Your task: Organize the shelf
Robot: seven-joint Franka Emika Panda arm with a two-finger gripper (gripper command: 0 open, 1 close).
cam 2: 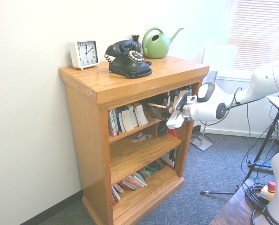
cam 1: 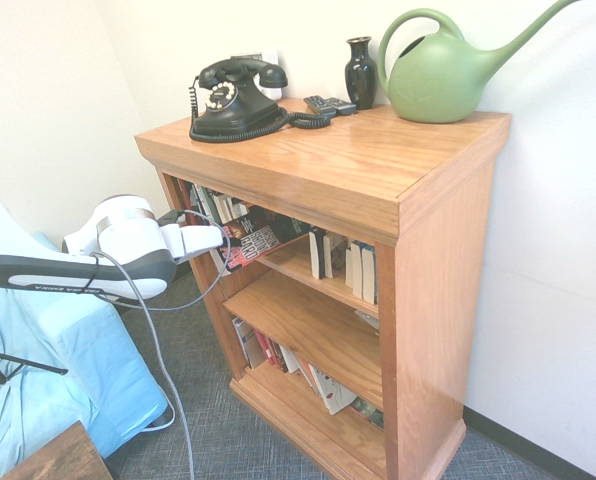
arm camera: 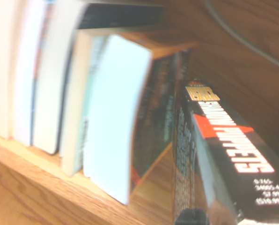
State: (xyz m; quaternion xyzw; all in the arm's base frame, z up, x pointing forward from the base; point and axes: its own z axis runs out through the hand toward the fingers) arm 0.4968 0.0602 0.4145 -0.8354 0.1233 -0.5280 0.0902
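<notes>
The shelf point(cam 1: 358, 170) is a honey-coloured oak bookcase with a thick top board and books on the top and bottom tiers; it also shows from the other side as the shelf point(cam 2: 130, 82). My gripper point(cam 1: 218, 240) reaches into the left end of the top tier and is shut on a black paperback point(cam 1: 254, 242) with red lettering, held tilted. The same gripper point(cam 2: 175, 117) and black paperback point(cam 2: 156, 111) show in the second exterior view. In the wrist view the black paperback point(arm camera: 228, 154) lies slanted beside a row of upright, leaning books point(arm camera: 83, 103).
On the top board stand a black rotary telephone point(cam 1: 236, 98), a dark vase point(cam 1: 360, 72), a green watering can point(cam 1: 443, 72), a remote point(cam 1: 330, 104) and a white clock point(cam 2: 84, 53). A blue-covered seat point(cam 1: 48, 370) is left of the shelf. A wooden corner point(cam 1: 63, 458) is nearby.
</notes>
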